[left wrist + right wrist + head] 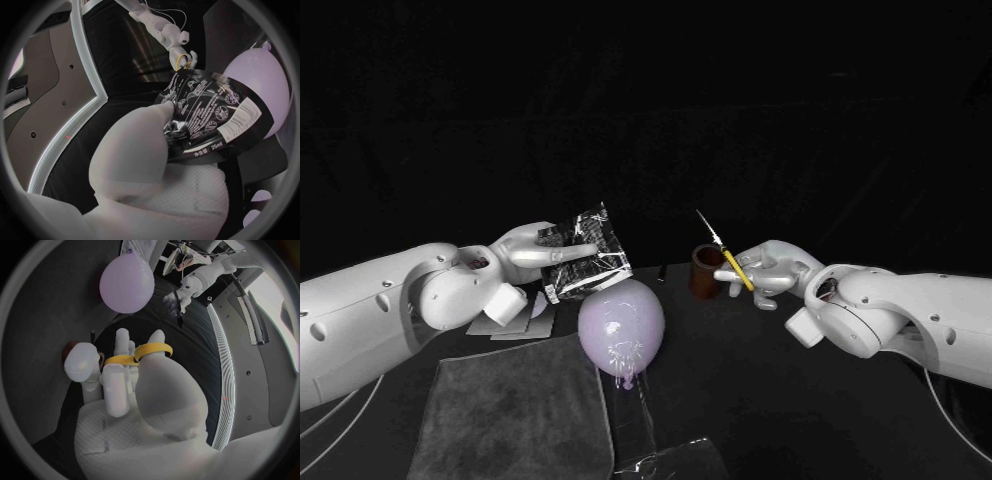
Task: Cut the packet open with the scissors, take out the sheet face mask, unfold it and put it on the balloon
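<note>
As you look down at the table, the nearest thing is a grey cloth [516, 410], spread flat at the near left. Just to its right, small glints of something clear [653, 462] show; what it is cannot be told. Behind these lies the pale lilac balloon [625, 325], inflated, with its knot pointing toward you.

Further back on the left, the left hand [531, 252] grasps the packet [589, 258] and holds it up off the table, tilted. Its lower edge sits just above the balloon's far end as you see it. From the left wrist, a finger [140, 145] presses on the packet's dark printed face, with the balloon beyond it. Whether the packet has been cut, you cannot tell. Some pale flat pieces [516, 330] lie on the table below this hand.

On the right at about the same depth, the right hand [769, 268] grasps the scissors [728, 262]. The thin blades are together and point up and slightly left, well apart from the packet. From the right wrist, the yellow handle loops [153, 349] sit around the fingers. Just left of that hand stands a brown tube [702, 272], upright on the table.
</note>
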{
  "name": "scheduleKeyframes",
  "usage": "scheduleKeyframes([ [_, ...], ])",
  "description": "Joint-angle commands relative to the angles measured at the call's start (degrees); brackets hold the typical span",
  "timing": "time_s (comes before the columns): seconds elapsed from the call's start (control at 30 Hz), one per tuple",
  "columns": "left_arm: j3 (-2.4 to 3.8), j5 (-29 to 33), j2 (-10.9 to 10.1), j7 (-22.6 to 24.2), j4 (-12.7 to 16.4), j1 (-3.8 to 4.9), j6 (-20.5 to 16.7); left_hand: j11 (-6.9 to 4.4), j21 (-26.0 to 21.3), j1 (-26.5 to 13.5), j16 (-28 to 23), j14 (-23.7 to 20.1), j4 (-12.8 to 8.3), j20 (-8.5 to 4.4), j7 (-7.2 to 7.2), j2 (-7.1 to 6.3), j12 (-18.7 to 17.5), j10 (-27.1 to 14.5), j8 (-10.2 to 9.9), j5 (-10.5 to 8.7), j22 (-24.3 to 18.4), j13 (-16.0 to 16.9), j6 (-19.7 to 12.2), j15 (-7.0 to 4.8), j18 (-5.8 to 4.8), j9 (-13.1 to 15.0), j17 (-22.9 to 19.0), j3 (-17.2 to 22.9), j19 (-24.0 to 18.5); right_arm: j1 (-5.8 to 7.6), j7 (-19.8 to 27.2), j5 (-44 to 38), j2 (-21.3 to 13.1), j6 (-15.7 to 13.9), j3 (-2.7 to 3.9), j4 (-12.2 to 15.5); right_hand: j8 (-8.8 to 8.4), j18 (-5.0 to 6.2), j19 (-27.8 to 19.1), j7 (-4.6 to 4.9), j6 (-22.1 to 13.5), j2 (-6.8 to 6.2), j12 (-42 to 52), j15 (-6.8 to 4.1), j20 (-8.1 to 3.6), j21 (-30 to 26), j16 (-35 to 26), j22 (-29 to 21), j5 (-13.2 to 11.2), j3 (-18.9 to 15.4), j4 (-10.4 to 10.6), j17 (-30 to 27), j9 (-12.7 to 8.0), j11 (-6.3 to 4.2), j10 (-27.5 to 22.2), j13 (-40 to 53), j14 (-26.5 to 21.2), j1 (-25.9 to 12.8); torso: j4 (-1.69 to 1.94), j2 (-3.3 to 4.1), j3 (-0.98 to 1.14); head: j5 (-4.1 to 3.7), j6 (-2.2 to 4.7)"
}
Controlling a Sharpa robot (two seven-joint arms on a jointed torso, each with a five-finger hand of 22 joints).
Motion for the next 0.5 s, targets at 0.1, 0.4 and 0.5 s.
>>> scheduleKeyframes([
  [0.1,0.10,2.1,-2.3,1.9,2.3,-0.18,-1.3,0.01,0.4,-0.2,0.1,0.0,0.0,-0.04,0.05,0.40,-0.3,0.2,0.2,0.20,0.1,0.0,0.2,-0.32,0.70,6.9,0.1,0.3,0.3,-0.60,-0.4,-4.6,0.0,1.8,0.05,-0.2,-0.43,0.82,0.0,0.17,-0.1,2.04,-0.5,0.52,0.35,-0.1,-0.3,4.2,0.1,-1.6,-0.5,0.1,-0.2,0.05,-0.1,-0.2,1.7,2.8,0.05,0.01,-0.22,0.42,-0.40],
  [0.4,0.03,1.7,-5.3,2.1,4.2,-0.75,-2.6,0.03,0.4,-0.3,0.1,0.0,0.0,-0.05,0.09,0.39,-0.3,0.2,0.2,0.20,0.1,0.0,0.3,-0.32,0.71,6.9,0.1,0.4,0.3,-1.46,1.1,-2.6,1.0,0.3,0.05,0.1,-0.64,0.71,0.4,0.13,0.2,2.24,-0.7,0.52,0.42,0.8,-0.1,4.4,0.1,-1.5,-0.6,0.6,-0.5,0.02,0.3,-0.3,1.8,3.1,0.17,-0.06,-0.17,2.47,-0.84],
  [0.5,-0.05,1.1,-6.5,2.0,4.9,-1.36,-3.0,0.04,0.4,-0.4,0.1,0.0,0.0,-0.05,0.09,0.39,-0.3,0.2,0.2,0.20,0.1,0.0,0.3,-0.31,0.70,6.9,0.1,0.4,0.3,-1.56,2.4,-0.9,1.5,-0.8,0.06,0.0,-0.70,0.68,0.5,0.12,0.3,2.32,-0.8,0.51,0.43,1.0,0.0,4.5,0.1,-1.5,-0.6,0.9,-0.5,0.01,0.3,-0.3,1.9,3.1,0.11,-0.09,-0.10,3.80,-1.13],
])
